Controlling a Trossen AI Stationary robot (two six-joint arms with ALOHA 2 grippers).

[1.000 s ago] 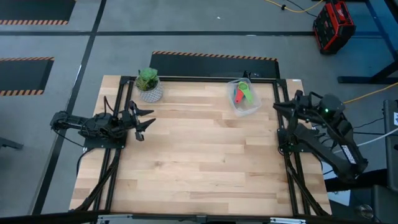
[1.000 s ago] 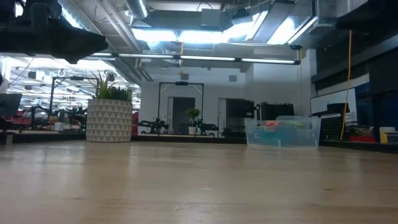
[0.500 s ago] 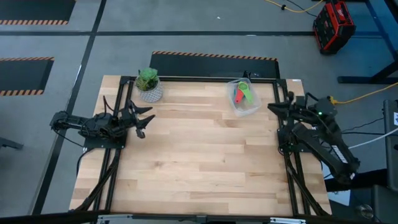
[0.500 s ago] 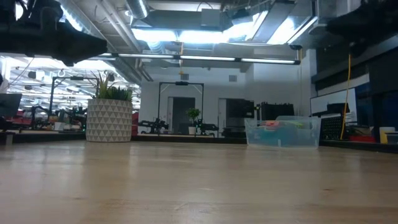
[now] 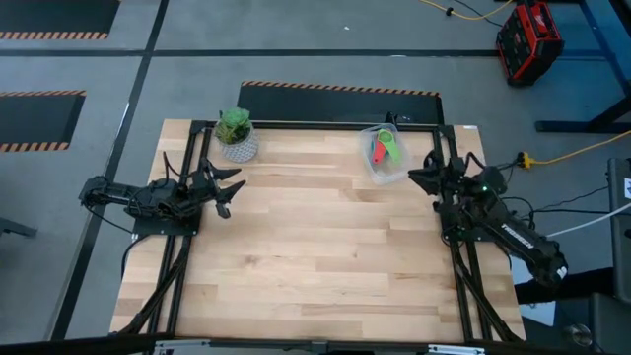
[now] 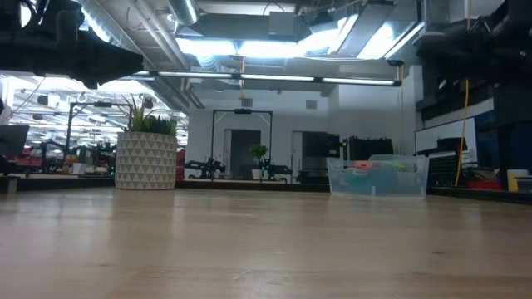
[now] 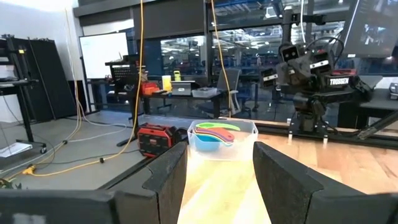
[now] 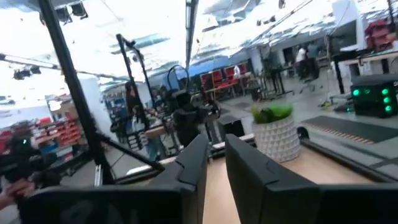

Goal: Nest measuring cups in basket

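Observation:
The clear basket [image 5: 386, 156] stands on the table near its far right corner, with the measuring cups [image 7: 214, 134] nested inside it: green and red on top, blue below. My left gripper [image 5: 229, 192] hovers open at the table's left side, pointing level across the table at the basket [image 7: 222, 138], and holds nothing. My right gripper [image 5: 416, 177] hovers just near-right of the basket, clear of it. Its fingers [image 8: 199, 162] are nearly together with nothing between them.
A green plant in a white patterned pot [image 5: 237, 133] stands at the far left of the table. Bare wooden tabletop [image 5: 315, 247] fills the middle and the near side. Black frame rails [image 5: 458, 266] run along the left and right edges.
My right arm has folded down at the table's right edge. Its gripper has sunk, tipped up to about level and swung toward the basket. The basket and the cups have stayed in place.

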